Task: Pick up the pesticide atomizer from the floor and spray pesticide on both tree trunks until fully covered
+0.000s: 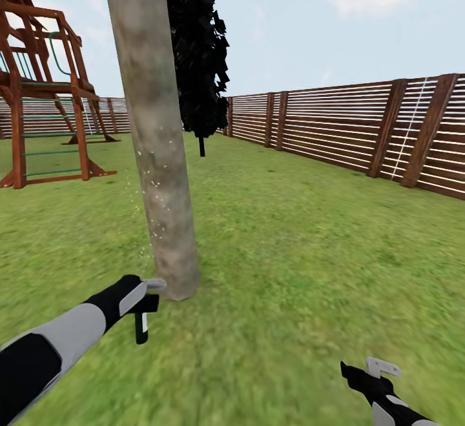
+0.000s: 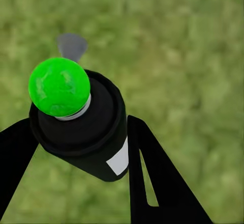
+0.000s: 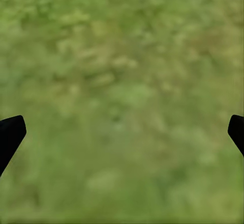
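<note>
Between left jaws, atomizer, green-capped at the wrist; trunk ahead.

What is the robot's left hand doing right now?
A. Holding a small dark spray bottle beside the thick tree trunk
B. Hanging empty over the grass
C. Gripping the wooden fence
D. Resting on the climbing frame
A: the left gripper is closed around the pesticide atomizer, held right next to the base of the tree trunk, where pale specks dot the bark.
</note>
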Controlling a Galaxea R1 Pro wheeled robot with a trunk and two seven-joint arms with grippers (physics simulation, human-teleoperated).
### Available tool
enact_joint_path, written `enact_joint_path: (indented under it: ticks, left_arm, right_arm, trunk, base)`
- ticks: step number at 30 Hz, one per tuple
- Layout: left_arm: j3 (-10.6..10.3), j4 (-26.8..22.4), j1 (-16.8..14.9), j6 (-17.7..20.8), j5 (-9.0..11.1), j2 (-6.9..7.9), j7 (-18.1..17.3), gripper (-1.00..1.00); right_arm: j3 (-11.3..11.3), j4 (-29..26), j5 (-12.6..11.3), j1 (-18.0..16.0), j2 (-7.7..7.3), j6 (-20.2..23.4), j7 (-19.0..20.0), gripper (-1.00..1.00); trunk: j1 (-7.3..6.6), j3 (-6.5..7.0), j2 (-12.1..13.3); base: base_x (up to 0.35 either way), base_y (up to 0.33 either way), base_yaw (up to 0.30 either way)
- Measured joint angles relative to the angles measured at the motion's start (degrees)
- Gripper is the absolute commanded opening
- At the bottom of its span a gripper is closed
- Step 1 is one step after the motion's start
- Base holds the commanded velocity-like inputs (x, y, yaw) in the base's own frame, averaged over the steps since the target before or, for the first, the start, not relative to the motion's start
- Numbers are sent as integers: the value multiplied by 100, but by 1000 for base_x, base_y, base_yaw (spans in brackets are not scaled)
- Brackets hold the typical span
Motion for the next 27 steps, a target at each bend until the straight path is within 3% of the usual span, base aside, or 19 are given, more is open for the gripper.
enact_joint_path:
  ticks: [17,18,21,23,27]
  left_arm:
    - [-3,38,25,81,29,-51,-181,-100]
    - [-2,37,25,91,31,-63,-254,-100]
    - [9,6,26,104,111,-65,-1302,-100]
    - [-13,12,27,104,96,-51,-1733,-100]
    - [-21,29,27,101,70,-34,-1851,-100]
  right_arm:
    - [0,-2,0,2,16,2,-1,100]
    - [0,-1,0,0,16,2,-1,100]
    - [-1,-2,0,1,16,3,-1,100]
    - [0,-3,0,1,16,2,-1,100]
    - [0,-3,0,0,16,1,-1,100]
  trunk:
    - [-1,0,0]
    - [-2,0,0]
    - [-3,0,0]
    - [-2,0,0]
    - [0,0,0]
  base:
    - [78,43,0]
    - [283,82,0]
    - [274,81,0]
    - [189,17,0]
    - [50,3,0]
